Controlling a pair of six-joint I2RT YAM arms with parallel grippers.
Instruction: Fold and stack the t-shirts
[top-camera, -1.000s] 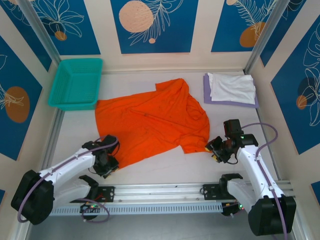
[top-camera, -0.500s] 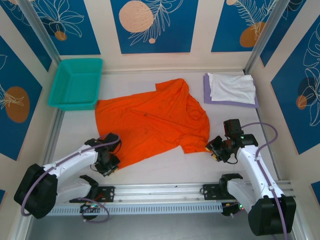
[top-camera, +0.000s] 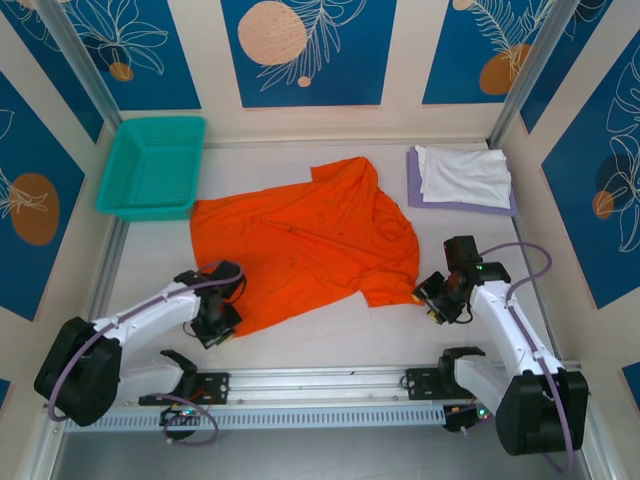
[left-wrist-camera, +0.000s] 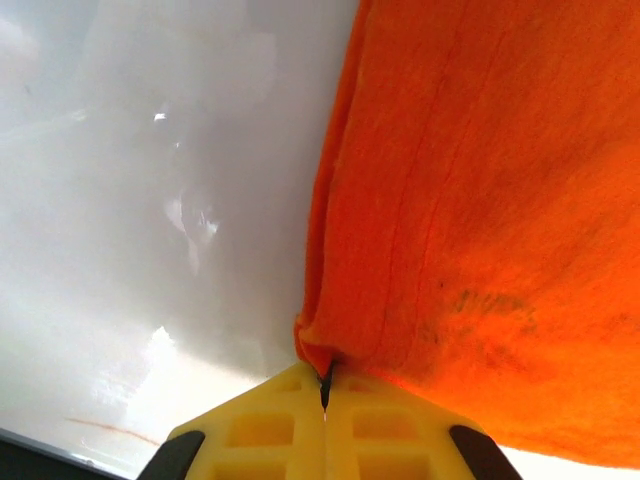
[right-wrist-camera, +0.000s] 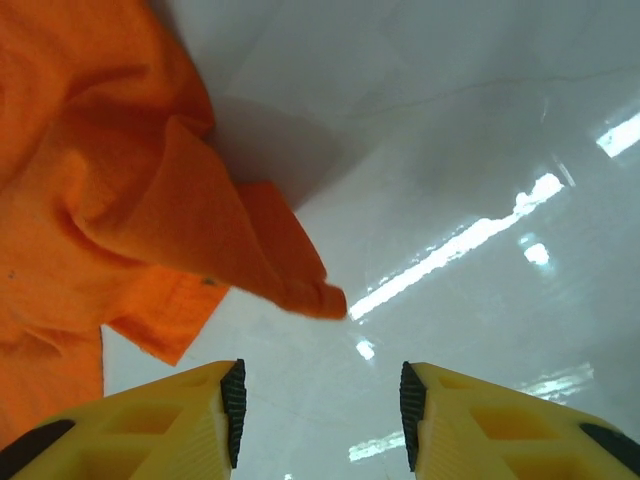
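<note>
The bright orange t-shirt lies spread and rumpled across the middle of the table. My left gripper is at its near-left corner. In the left wrist view the left gripper is shut on a pinch of the orange hem. My right gripper sits just off the shirt's near-right corner. In the right wrist view the right gripper stands open above the bare table, with a folded-over orange corner a little ahead of the fingers. At the back right, a folded white t-shirt rests on a folded lavender one.
A teal mesh basket stands at the back left, close to the orange shirt's far-left edge. A metal rail runs along the near edge between the arm bases. Patterned walls enclose the table on three sides.
The left gripper has closed on the orange shirt's near-left hem, and its arm has shifted slightly right. The right gripper has dipped a little beside the shirt's corner.
</note>
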